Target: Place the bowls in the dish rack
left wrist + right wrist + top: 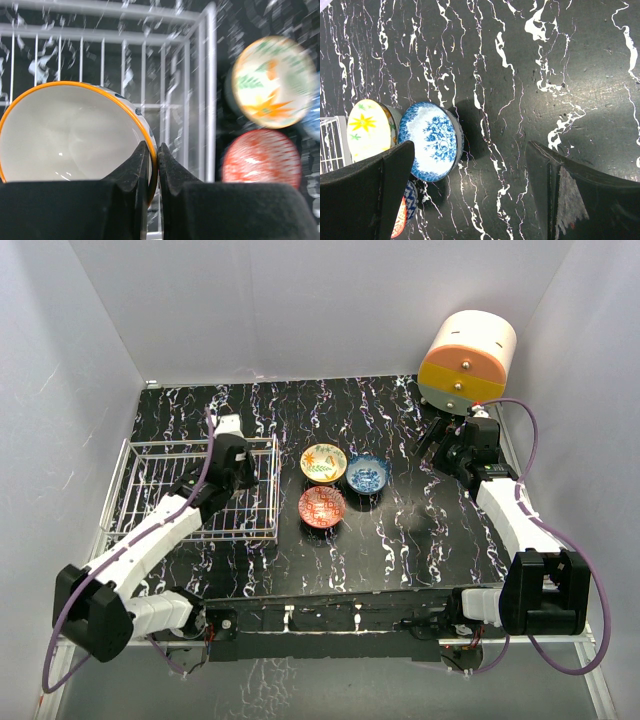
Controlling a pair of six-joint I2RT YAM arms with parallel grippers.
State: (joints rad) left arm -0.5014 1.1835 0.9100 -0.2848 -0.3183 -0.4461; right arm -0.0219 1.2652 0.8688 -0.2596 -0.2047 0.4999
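Note:
My left gripper (152, 156) is shut on the rim of a white-inside, orange-rimmed bowl (65, 135), held over the white wire dish rack (202, 95). From above, the left gripper (248, 470) hangs over the right end of the dish rack (170, 444) and hides the held bowl. Three bowls sit on the table right of the rack: yellow-floral (323, 462), blue (368, 473) and red (322, 506). My right gripper (470, 147) is open over bare table, with the blue bowl (430, 140) by its left finger.
A cream-and-orange cylindrical drawer unit (465, 360) stands at the back right, just behind the right gripper (445, 445). The black marbled table (400, 530) is walled in by white panels. The rack's right wall stands between the held bowl and the other bowls.

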